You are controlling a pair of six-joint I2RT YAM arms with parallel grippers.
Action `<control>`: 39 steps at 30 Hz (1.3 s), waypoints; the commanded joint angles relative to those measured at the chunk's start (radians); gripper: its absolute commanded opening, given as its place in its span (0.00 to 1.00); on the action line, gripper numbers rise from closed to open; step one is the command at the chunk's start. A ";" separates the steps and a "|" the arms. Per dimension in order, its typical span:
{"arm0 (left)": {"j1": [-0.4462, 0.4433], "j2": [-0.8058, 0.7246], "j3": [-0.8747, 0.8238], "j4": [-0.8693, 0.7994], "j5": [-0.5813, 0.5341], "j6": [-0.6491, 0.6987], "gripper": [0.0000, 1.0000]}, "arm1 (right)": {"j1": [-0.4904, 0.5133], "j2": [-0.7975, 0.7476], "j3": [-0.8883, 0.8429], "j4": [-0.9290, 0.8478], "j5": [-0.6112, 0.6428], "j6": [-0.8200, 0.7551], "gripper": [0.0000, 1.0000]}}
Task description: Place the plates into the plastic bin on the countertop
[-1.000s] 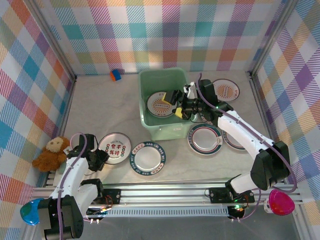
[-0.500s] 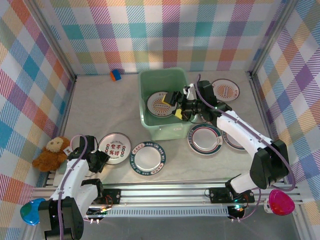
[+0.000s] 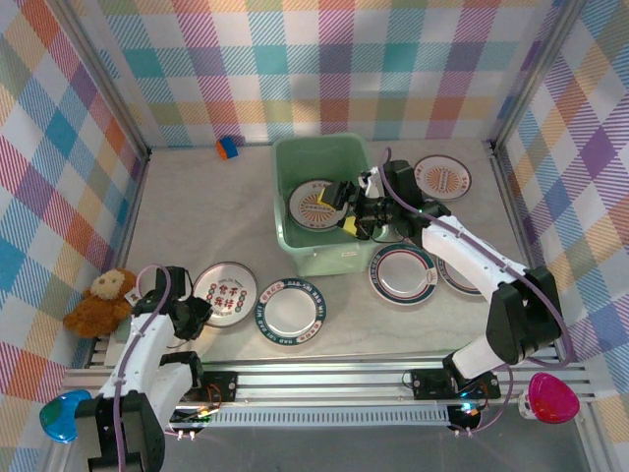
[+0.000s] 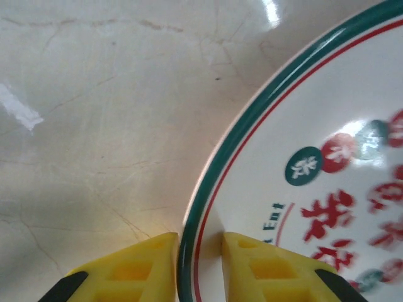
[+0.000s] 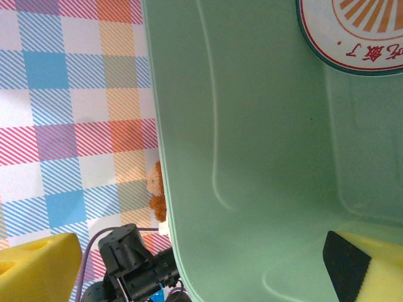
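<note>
The left gripper (image 4: 198, 242) stands low at the near left of the countertop (image 3: 197, 216), its yellow fingers (image 4: 141, 264) close on both sides of the green rim of the plate with red characters (image 4: 327, 176); whether they already pinch it, I cannot tell. The right gripper (image 3: 344, 208) hangs over the plastic bin (image 3: 314, 258) with the jaws spread wide and holding nothing; the plate with an orange sunburst (image 3: 313, 206) lies inside the bin; other plates lie on the countertop beside it.

Robot lab test cell, not a real kitchen, plaid-printed walls (image 3: 324, 69), bare aluminium rails (image 3: 101, 77), beige stone-look countertop (image 3: 197, 206), two robot arms (image 3: 470, 258) bolted to a slotted front rail (image 3: 324, 379), plush toy (image 3: 98, 300) as prop
</note>
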 commanded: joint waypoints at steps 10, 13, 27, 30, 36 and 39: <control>-0.013 -0.143 -0.013 -0.063 -0.021 -0.065 0.17 | -0.001 0.022 0.033 -0.013 -0.030 0.026 0.99; -0.012 -0.134 -0.029 -0.052 -0.016 -0.057 0.27 | 0.001 0.011 0.031 -0.020 -0.021 0.020 0.99; -0.014 -0.167 -0.073 0.001 -0.004 0.000 0.59 | 0.012 -0.032 -0.020 -0.016 0.041 0.025 0.99; -0.014 -0.165 -0.081 0.019 0.003 0.006 0.59 | 0.013 -0.019 -0.021 -0.012 0.041 0.030 0.99; -0.015 -0.136 -0.053 0.044 0.001 0.027 0.57 | 0.018 0.017 -0.004 -0.013 0.037 0.031 0.99; -0.014 -0.100 -0.042 0.065 0.012 0.038 0.55 | 0.018 0.037 0.006 -0.013 0.032 0.032 0.99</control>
